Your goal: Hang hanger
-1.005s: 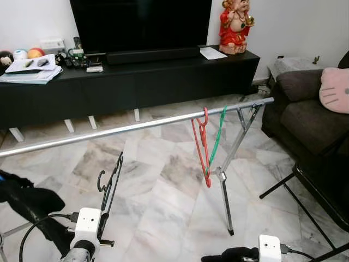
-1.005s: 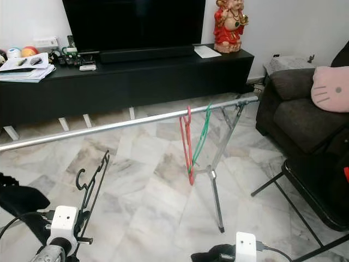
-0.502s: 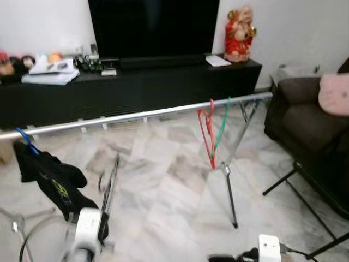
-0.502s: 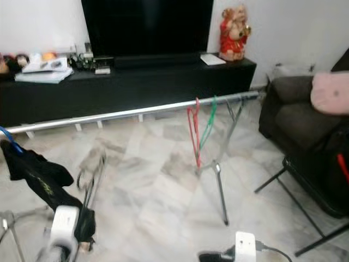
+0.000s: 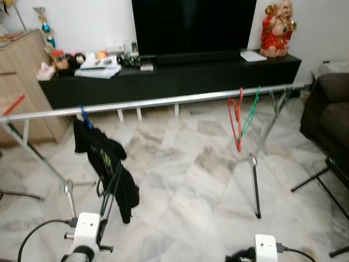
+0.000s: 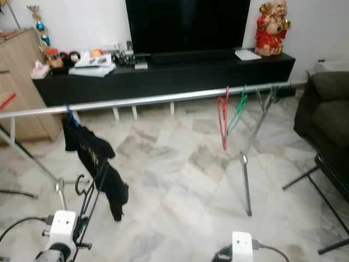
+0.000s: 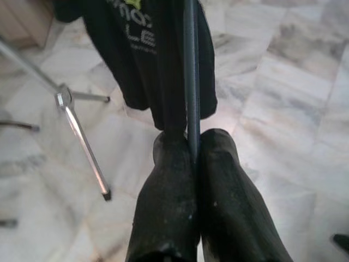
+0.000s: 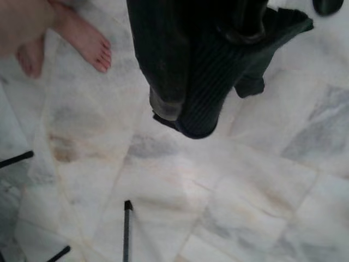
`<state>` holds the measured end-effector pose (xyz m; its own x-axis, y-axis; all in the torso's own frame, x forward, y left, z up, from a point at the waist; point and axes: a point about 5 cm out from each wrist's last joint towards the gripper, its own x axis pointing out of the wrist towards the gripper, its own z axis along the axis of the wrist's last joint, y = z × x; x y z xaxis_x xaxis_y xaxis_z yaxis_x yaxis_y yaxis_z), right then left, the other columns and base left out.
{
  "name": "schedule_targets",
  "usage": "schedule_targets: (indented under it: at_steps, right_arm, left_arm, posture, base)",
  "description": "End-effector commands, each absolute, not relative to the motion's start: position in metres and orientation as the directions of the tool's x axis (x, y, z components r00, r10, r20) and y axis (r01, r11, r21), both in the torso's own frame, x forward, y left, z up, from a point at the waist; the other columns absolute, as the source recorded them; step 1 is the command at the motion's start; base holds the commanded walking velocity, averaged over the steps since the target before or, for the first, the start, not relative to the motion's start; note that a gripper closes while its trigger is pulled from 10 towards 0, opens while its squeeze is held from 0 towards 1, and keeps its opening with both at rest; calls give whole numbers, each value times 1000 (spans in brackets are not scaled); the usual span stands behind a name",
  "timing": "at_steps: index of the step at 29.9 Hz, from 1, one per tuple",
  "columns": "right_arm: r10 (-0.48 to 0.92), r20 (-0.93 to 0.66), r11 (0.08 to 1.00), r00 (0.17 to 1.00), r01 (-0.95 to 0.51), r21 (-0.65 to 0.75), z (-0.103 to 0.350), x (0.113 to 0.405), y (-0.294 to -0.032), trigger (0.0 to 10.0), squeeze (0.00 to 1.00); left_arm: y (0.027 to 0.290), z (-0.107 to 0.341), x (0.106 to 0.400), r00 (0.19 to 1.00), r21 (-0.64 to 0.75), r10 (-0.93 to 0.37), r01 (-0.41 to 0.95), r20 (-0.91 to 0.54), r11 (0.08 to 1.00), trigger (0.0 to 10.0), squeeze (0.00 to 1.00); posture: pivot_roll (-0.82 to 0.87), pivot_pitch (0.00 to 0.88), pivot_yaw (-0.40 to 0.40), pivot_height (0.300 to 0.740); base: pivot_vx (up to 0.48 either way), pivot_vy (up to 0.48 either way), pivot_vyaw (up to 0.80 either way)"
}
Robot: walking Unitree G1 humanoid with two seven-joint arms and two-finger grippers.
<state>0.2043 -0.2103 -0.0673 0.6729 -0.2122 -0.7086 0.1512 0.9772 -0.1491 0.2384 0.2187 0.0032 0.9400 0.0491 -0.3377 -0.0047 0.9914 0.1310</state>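
**Black hanger in the left gripper, rail ahead**

The left gripper point(image 7: 191, 158) has its two rounded, matte black fingers point(image 7: 166, 196) pressed tight together on the thin dark bar of a black hanger point(image 5: 110, 183). In the head views the hanger stands upright above the white wrist block, its slim wire-like frame rising to a small curled hook, below the rail and not on it.

A long, shiny metal rail point(image 5: 163, 101) runs across the room in front of the robot, carried on slender folding legs point(image 5: 253, 174) of the same bright tube. Near its left part a black T-shirt point(image 5: 106, 161) with pale lettering hangs limp from a blue hanger point(image 5: 83, 114); it falls in soft folds just behind the held hanger. Further right, side by side on the rail, hang a red hanger point(image 5: 234, 117) and a green hanger point(image 5: 250, 109), both thin plastic outlines.

The right gripper point(image 8: 196, 117) points down at the floor with dark ribbed cloth point(image 8: 215, 65) bunched around it; I cannot tell whether its fingers are parted or closed. A person's bare foot point(image 8: 76, 38) rests on the tiles nearby.

The floor point(image 5: 191, 180) is glossy pale marble with grey and tan veins. Behind the rail stands a low black cabinet point(image 5: 180, 76) under a large dark TV point(image 5: 193, 24), with a glossy red figurine point(image 5: 276, 30) at its right end.
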Motion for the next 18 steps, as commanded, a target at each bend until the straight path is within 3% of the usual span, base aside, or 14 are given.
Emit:
schedule_targets:
  at_steps: [1,18]
  right_arm:
    - [-211,-681,977,702,158,-140,-61,215,-210,10000,0]
    - [-161,-653,987,740,130,-97,-56,225,-195,10000,0]
  left_arm:
    - [224,3,237,934,161,66,-9,-350,987,10000,0]
    - [239,12,222,940,186,59,5,-337,982,10000,0]
  posture:
    - [76,0,14,740]
    - [129,0,15,740]
  base:
    - [0,0,800]
    - [0,0,29]
